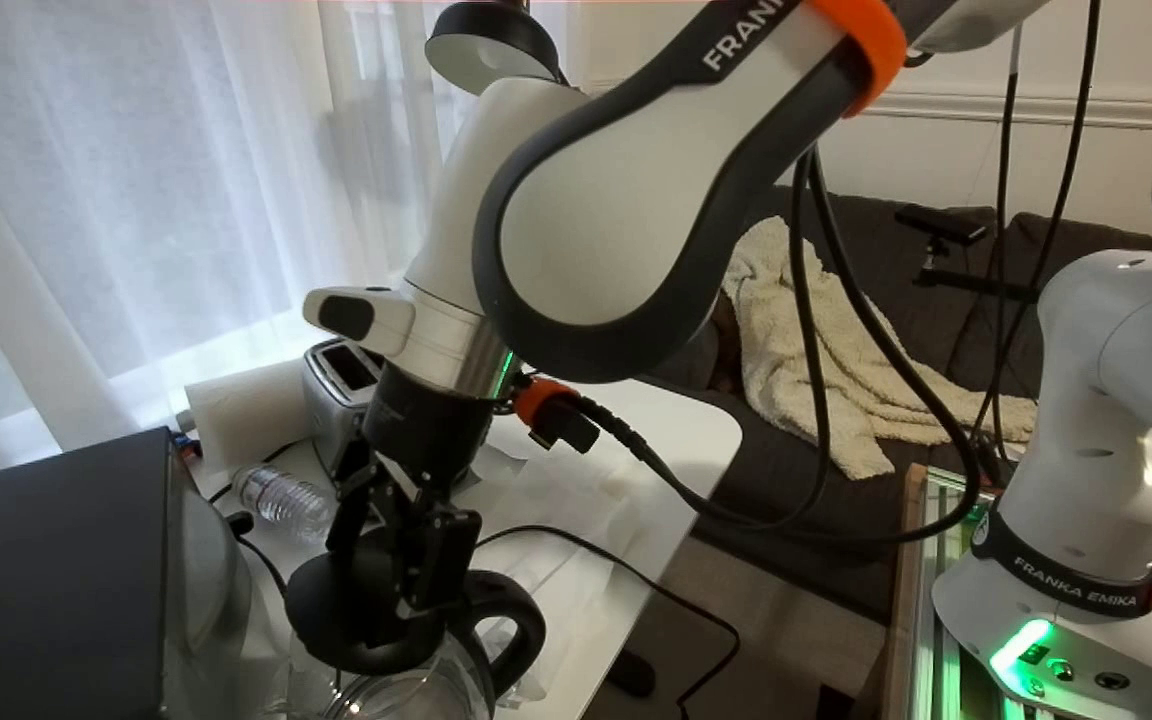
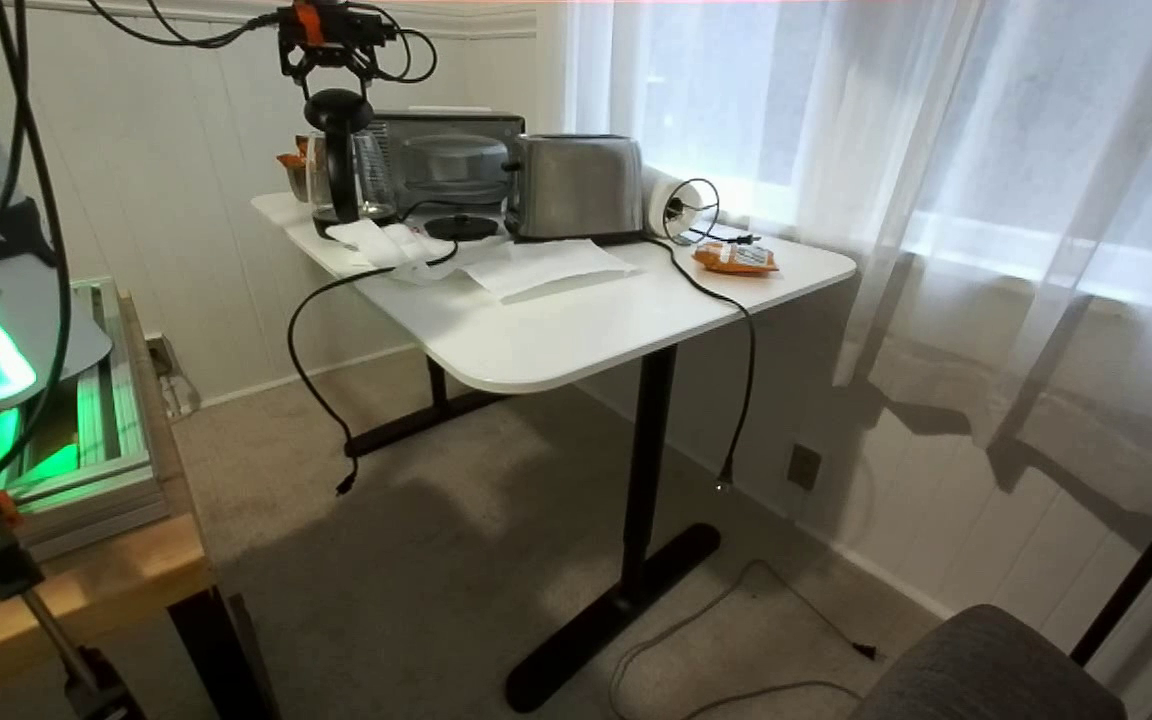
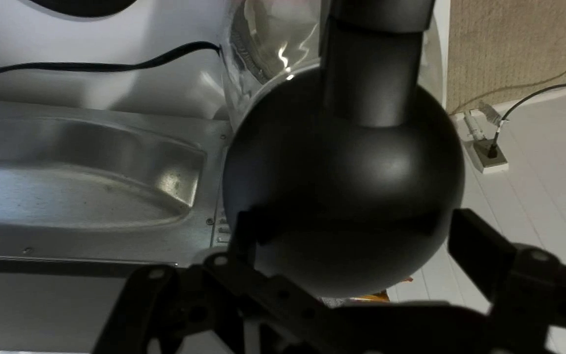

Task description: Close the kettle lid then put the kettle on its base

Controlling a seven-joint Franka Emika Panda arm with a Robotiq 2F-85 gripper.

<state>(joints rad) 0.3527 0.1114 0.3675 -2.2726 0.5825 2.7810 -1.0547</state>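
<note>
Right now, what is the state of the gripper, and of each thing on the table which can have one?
Lid: seems tipped up; not certain.
Gripper: open, straddling the lid; contact unclear.
Kettle: standing upright on the table.
Kettle base: flat, no kettle on it.
Toaster: standing upright.
Plastic bottle: lying on its side.
Paper roll: lying on its side.

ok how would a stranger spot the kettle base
On the white table, in an exterior view, the oven stands at the back. In front of it, between kettle and toaster, lies the base: a flat black disc, much lower than both.
</note>
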